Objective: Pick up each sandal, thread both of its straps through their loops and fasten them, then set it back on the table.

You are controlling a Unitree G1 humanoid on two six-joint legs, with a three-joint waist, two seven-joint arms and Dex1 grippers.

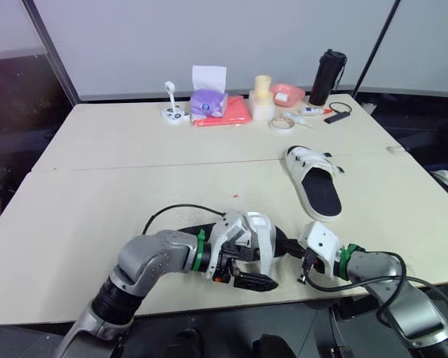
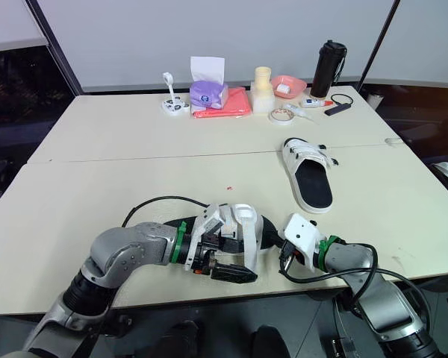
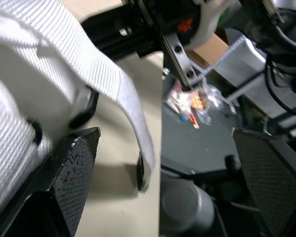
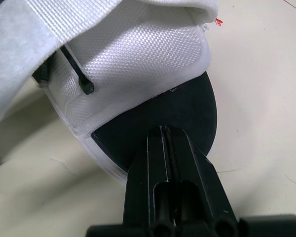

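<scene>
One white sandal with a black footbed (image 1: 255, 237) lies near the table's front edge, between my two grippers. A loose white strap (image 3: 130, 106) of it hangs between my left fingers. My left gripper (image 1: 243, 267) is open around the sandal's strap side, one finger (image 3: 74, 168) against the white upper. My right gripper (image 4: 166, 140) is shut, its tips lying over the end of the black footbed (image 4: 187, 113). The second sandal (image 1: 313, 183) lies flat further back on the right, straps fastened across it.
Along the table's far edge stand a purple tissue box (image 1: 207, 101), a red folder (image 1: 231, 113), a black bottle (image 1: 328, 77), a pink bowl (image 1: 287, 94) and a tape roll (image 1: 281, 123). A black cable (image 1: 168, 214) loops beside my left arm. The table's front edge (image 1: 209, 307) is close.
</scene>
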